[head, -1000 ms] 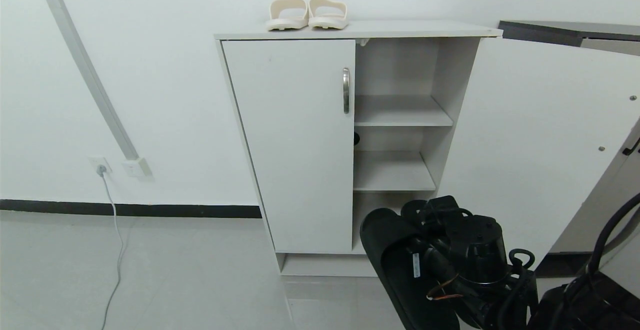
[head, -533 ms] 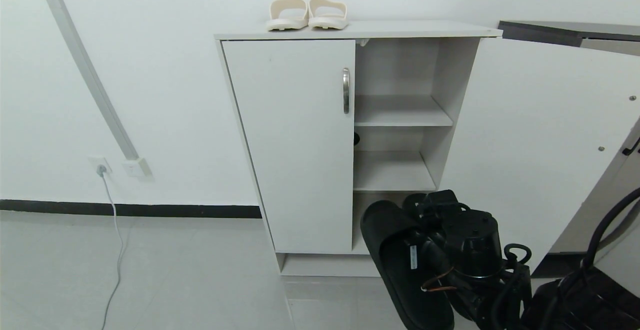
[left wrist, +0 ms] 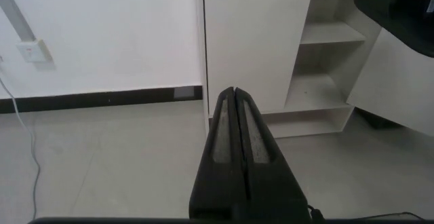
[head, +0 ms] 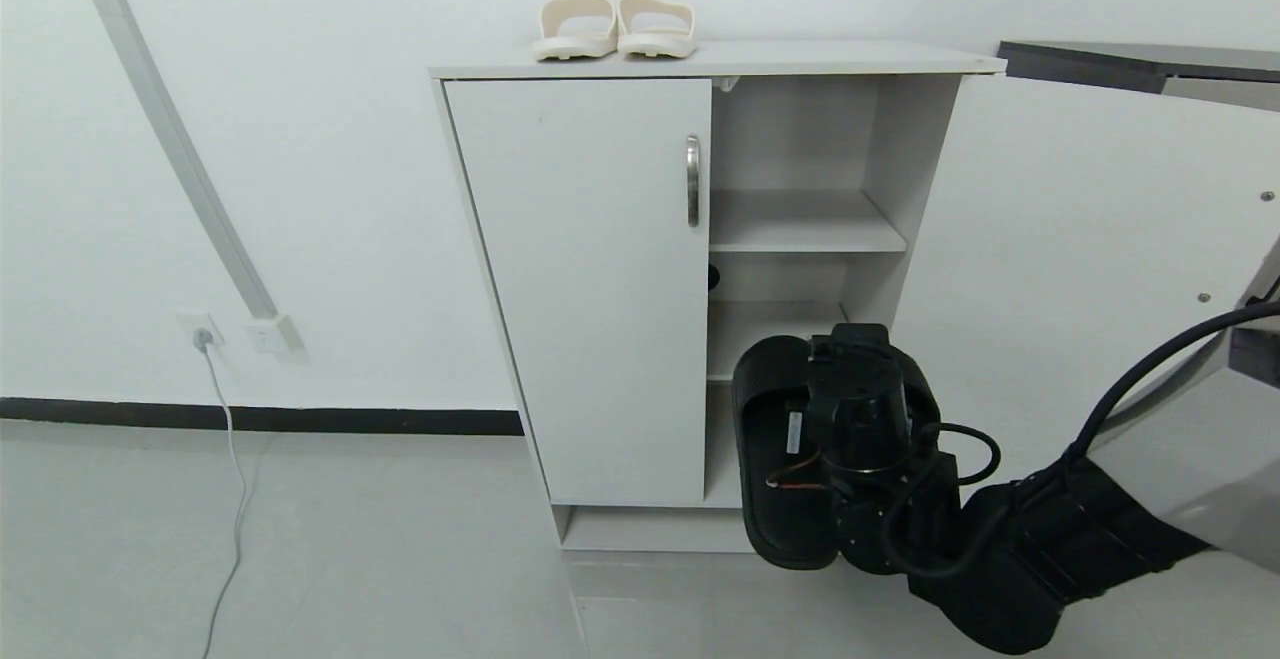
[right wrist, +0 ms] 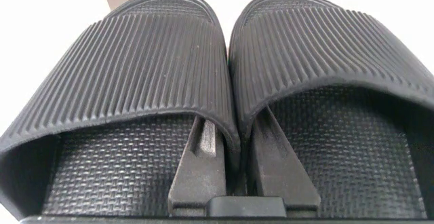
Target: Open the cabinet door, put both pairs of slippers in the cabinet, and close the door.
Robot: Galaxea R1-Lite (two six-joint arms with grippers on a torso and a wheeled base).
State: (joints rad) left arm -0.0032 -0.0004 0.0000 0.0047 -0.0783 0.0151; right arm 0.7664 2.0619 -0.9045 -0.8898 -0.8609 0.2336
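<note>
In front of the cabinet's [head: 700,61] open right half, my right gripper [right wrist: 234,136] pinches the black slippers [head: 772,439] together by their touching inner edges, level with the lower shelves. Right door [head: 1060,269] open, left door [head: 580,289] shut. Beige slippers [head: 580,34] sit on the cabinet top. Left gripper [left wrist: 234,136] pressed together, above the floor [left wrist: 102,163].
</note>
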